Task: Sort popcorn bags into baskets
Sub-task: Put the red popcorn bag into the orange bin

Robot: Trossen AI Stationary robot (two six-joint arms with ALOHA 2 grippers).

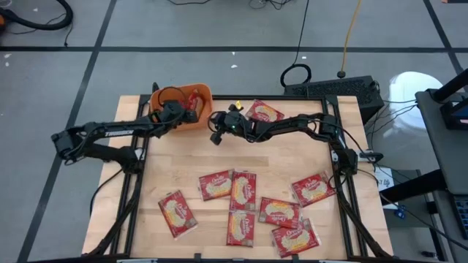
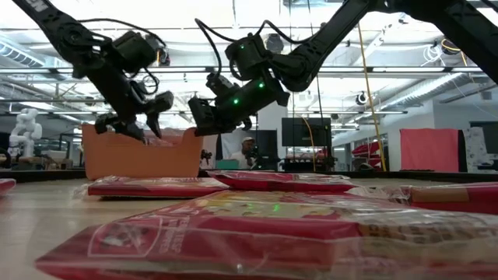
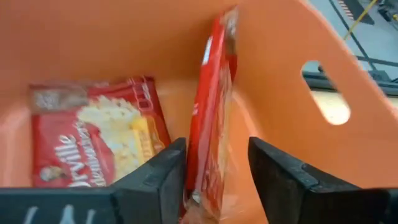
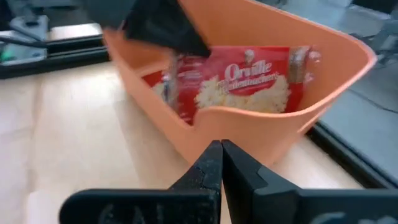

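You see one orange basket (image 1: 191,97), two popcorn bags inside it (image 3: 93,146) (image 3: 211,124), eight popcorn bags on table: one at back (image 1: 263,112), seven in front (image 1: 243,191). Two arms.

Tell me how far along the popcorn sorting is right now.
One bag already lies in the orange tub. The left hand is over the tub with a second bag on edge between its open fingers. The right hand waits shut beside the tub. Eight bags, like this one, remain on the table.
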